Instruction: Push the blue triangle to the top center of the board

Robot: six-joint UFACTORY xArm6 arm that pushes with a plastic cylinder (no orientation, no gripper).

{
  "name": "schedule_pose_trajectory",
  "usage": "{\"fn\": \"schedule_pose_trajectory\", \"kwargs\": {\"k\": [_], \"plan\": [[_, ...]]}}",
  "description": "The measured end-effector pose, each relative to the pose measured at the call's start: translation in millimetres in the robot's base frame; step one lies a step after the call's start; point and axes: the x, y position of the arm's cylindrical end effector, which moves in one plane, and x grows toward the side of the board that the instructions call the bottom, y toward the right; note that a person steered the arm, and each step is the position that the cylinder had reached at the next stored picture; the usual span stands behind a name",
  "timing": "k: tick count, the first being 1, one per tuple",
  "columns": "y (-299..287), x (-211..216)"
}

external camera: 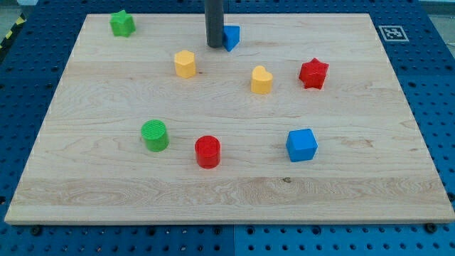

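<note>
The blue triangle (232, 36) lies near the top centre of the wooden board (106, 192), partly hidden on its left side by my rod. My tip (214, 45) rests on the board right against the triangle's left edge, touching it or nearly so. The rod rises straight up out of the view's top.
A green star (122, 23) sits at the top left. A yellow hexagon (185, 63) and a yellow heart (261, 80) lie below the triangle. A red star (313, 73) is at the right. A green cylinder (154, 135), a red cylinder (207, 151) and a blue cube (301, 144) lie lower down.
</note>
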Motion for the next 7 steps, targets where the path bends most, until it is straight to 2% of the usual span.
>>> {"fn": "schedule_pose_trajectory", "kwargs": {"k": [2,4,6,7], "plan": [[13,11],[53,15],[57,-29],[57,-33]]}}
